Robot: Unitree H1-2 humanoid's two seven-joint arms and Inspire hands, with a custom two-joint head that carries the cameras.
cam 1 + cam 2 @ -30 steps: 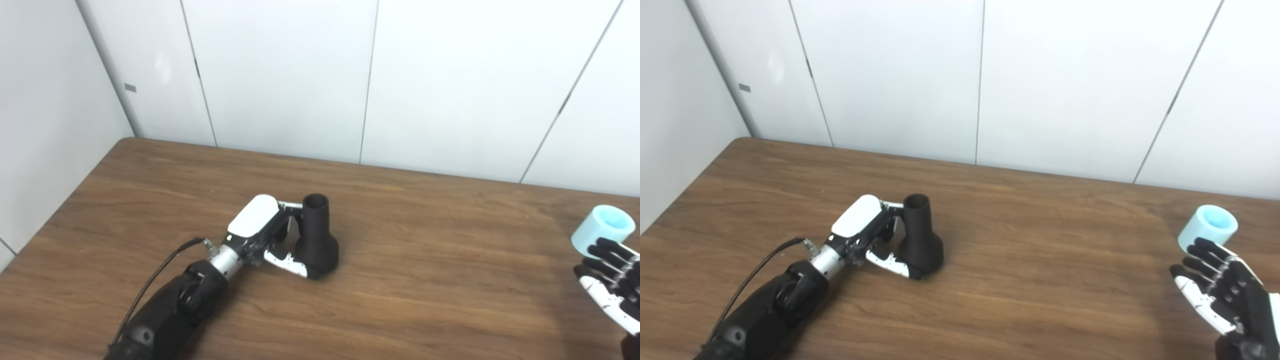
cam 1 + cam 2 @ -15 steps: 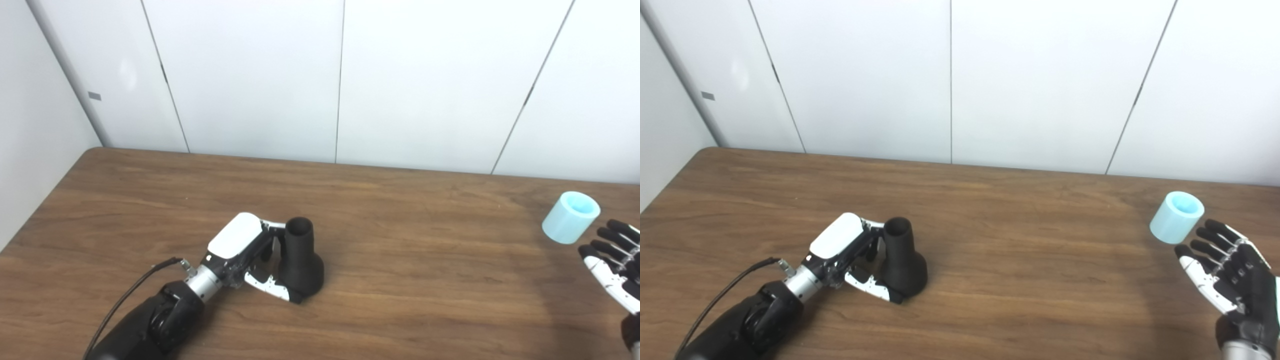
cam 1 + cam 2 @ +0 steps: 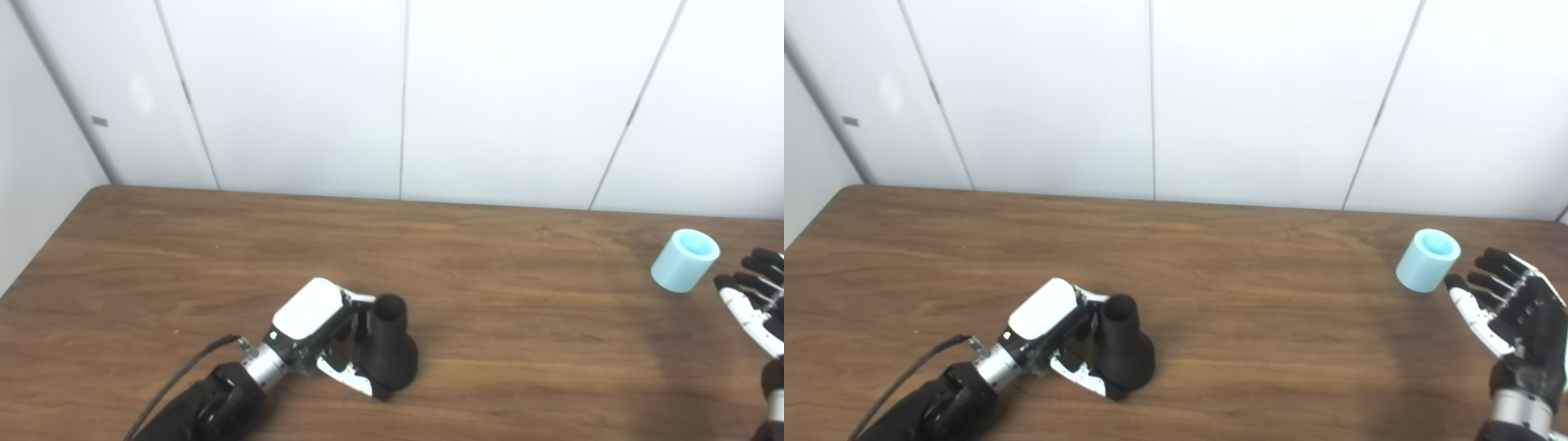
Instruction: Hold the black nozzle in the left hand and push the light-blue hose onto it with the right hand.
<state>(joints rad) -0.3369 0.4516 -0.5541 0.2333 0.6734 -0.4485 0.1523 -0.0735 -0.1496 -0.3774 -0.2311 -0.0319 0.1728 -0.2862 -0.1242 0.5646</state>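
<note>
**Nozzle gripped on the counter, hose not yet picked up**

Left hand: fingers wrapped around the black nozzle. Thumb hooks under the flared base, the rest close on the neck. Nozzle stands upright on the counter, wide end down, narrow open mouth up. Can't tell if the base is lifted or resting.

Handling call on the nozzle: looks like rigid moulded plastic, light, matte, so not very slippery. Neck grip is fine for holding, but fingers sit close to the mouth; the hose needs that end bare, so a hold lower on the flare would leave more room.

Right hand: fingers spread apart, palm facing inward, holding nothing. Light-blue hose lies just beyond and to the inner side of those fingertips, near but not touching. It's a short stubby sleeve, tilted, open end up and away, well apart from the nozzle.

Handling call on the hose: thick wall, probably soft rubbery or foam, very light, will roll if nudged. Take it around the barrel mid-length, from the side. Squeezing hard likely ovalises the bore and fights the push-on.
</note>
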